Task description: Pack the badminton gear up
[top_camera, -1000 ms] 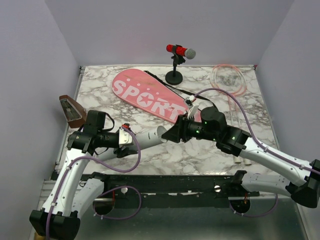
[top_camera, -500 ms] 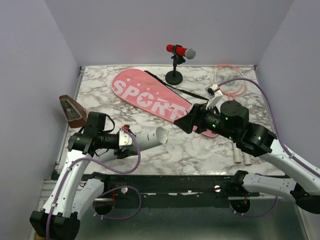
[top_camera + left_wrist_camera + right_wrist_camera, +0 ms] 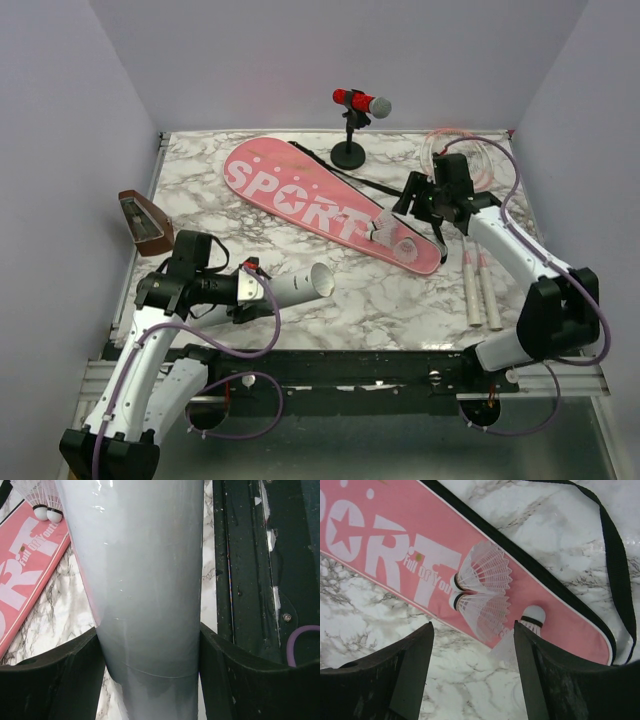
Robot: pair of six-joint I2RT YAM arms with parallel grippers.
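Three shuttlecocks [image 3: 485, 572] lie on the pink bag [image 3: 290, 190] (narrow end); right gripper [image 3: 472, 630] hangs spread above them, left gripper [image 3: 149, 635] clamps white tube [image 3: 145, 570] near it.

The bag [image 3: 320, 200] lies slantwise across the table [image 3: 400, 300], far end left and near end right, with three shuttlecocks [image 3: 482, 587] on that near end under the right gripper [image 3: 472, 630]. Behind it stands the microphone [image 3: 352, 120]; right of it lie two rackets [image 3: 470, 215], heads to the back, handles to the front; a box [image 3: 145, 222] sits at the left edge. Before the bag, leftward, the tube [image 3: 300, 285] is clamped in the left gripper [image 3: 150, 645].
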